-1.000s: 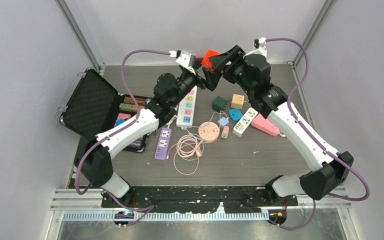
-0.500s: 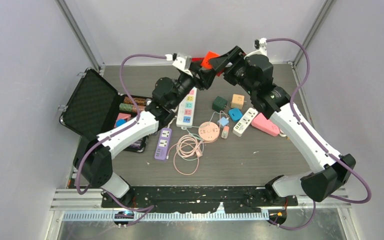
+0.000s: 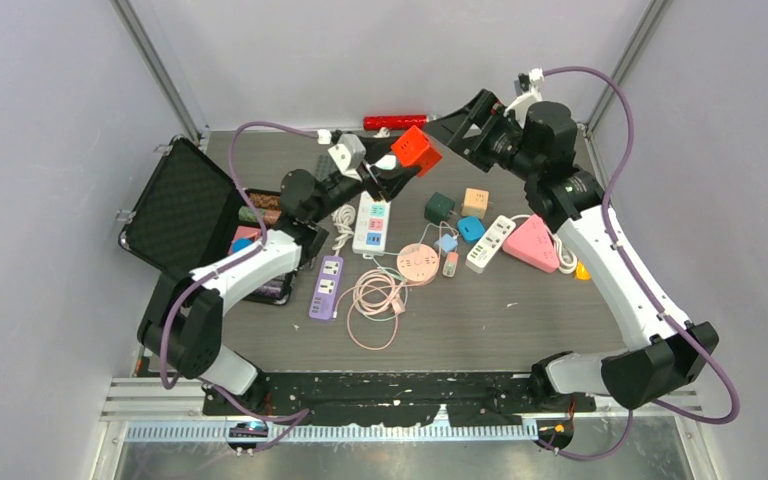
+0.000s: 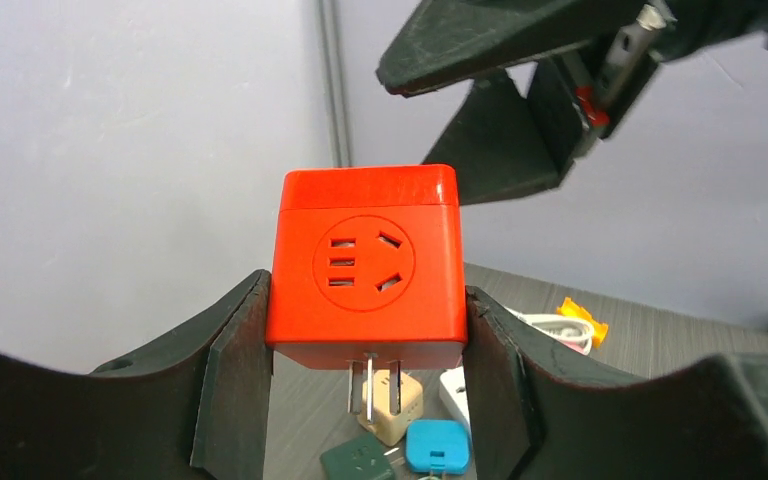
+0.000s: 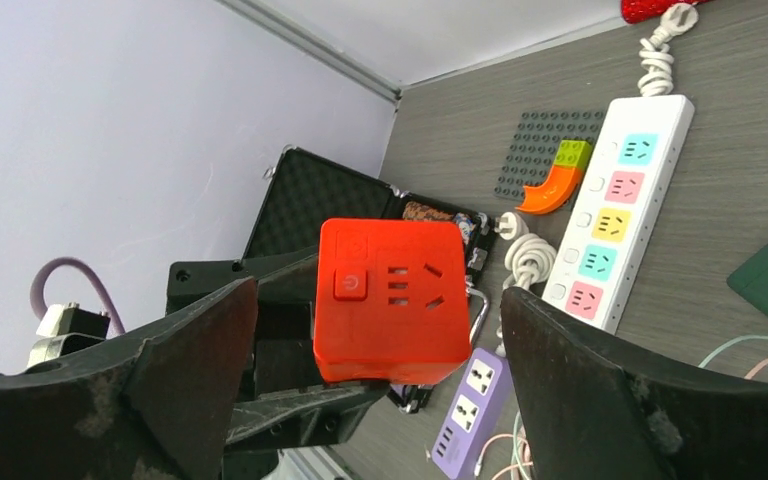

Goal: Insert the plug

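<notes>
A dark grey surface (image 3: 520,330) fills the floor of the cell, and an open black case (image 3: 175,205) lies at its left edge with its lid thrown back. The left arm (image 3: 250,265) and right arm (image 3: 610,260) both reach toward the far side and face each other there. On the surface between them lies a long white power strip (image 3: 372,218), with a shorter purple strip (image 3: 327,287) nearer the bases and a pink triangular socket block (image 3: 533,243) to the right. A round pink hub (image 3: 419,262) sits by a coiled pink cable (image 3: 375,300), and beyond it stand a green cube (image 3: 439,207), a beige cube (image 3: 476,201) and a blue cube (image 3: 471,228). The left gripper (image 4: 367,295) pinches the red cube plug (image 4: 365,260) by two opposite sides, holding it in the air over the far part of the surface, near the white strip's far end, with its metal prongs (image 4: 370,385) pointing downward. The right gripper (image 3: 457,128) is spread wide just beside the cube, clear of it and holding nothing.
</notes>
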You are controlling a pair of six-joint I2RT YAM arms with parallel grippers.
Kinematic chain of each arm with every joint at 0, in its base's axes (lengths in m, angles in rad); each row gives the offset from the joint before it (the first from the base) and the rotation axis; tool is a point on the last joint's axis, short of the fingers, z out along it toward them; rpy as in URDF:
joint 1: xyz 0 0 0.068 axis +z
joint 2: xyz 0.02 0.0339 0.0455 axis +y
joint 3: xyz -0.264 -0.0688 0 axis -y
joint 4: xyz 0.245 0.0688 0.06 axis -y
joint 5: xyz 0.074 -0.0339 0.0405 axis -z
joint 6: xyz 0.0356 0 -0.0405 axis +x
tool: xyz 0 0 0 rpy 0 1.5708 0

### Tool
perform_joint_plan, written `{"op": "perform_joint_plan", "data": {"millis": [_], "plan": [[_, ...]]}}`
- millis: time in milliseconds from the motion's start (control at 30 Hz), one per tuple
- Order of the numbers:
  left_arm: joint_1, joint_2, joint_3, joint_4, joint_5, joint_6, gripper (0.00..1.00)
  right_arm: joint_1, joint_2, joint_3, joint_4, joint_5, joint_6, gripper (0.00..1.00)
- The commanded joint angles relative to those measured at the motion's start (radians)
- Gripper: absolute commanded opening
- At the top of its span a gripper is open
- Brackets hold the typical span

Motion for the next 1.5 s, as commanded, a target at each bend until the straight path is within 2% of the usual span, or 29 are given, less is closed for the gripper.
{"op": "perform_joint_plan", "data": {"millis": [0, 67, 333, 667, 800, 967, 1033, 1067, 1100, 1133, 1233, 1300, 1367, 1467], "plan": [[0.033, -0.091, 0.037, 0.091, 0.264, 0.131, 0.00, -0.031, -0.012, 0.065, 0.030, -0.243, -0.071, 0.95], [0.047, -0.101, 0.045, 0.065, 0.356, 0.168, 0.00, -0.031, 0.016, 0.092, 0.009, -0.356, -0.076, 0.95], [0.075, -0.106, 0.063, 0.042, 0.502, 0.236, 0.00, -0.032, 0.051, 0.162, -0.137, -0.394, -0.196, 0.95], [0.079, -0.097, 0.084, 0.023, 0.475, 0.274, 0.00, -0.027, 0.054, 0.149, -0.166, -0.460, -0.281, 0.95], [0.079, -0.093, 0.085, 0.017, 0.476, 0.276, 0.00, -0.023, 0.075, 0.163, -0.155, -0.470, -0.286, 0.99], [0.080, -0.085, 0.091, -0.010, 0.446, 0.286, 0.00, -0.008, 0.112, 0.201, -0.198, -0.472, -0.289, 0.78], [0.080, -0.087, 0.100, -0.054, 0.411, 0.288, 0.12, 0.000, 0.128, 0.218, -0.208, -0.464, -0.287, 0.61], [0.080, -0.090, 0.102, -0.071, 0.390, 0.291, 0.19, 0.003, 0.141, 0.236, -0.222, -0.456, -0.288, 0.45], [0.080, -0.095, 0.099, -0.092, 0.374, 0.302, 0.30, 0.004, 0.147, 0.245, -0.230, -0.432, -0.288, 0.38], [0.079, -0.100, 0.095, -0.111, 0.344, 0.313, 0.54, 0.005, 0.160, 0.265, -0.242, -0.403, -0.288, 0.25], [0.080, -0.113, 0.069, -0.133, 0.227, 0.320, 0.97, 0.009, 0.180, 0.292, -0.260, -0.337, -0.280, 0.11], [0.079, -0.124, 0.051, -0.160, 0.103, 0.305, 1.00, 0.008, 0.191, 0.303, -0.282, -0.271, -0.277, 0.07], [0.084, -0.138, 0.042, -0.213, -0.059, 0.218, 1.00, 0.012, 0.210, 0.317, -0.312, -0.183, -0.284, 0.05], [0.107, -0.158, 0.042, -0.357, -0.177, 0.142, 1.00, 0.018, 0.240, 0.335, -0.340, -0.035, -0.298, 0.05]]}}
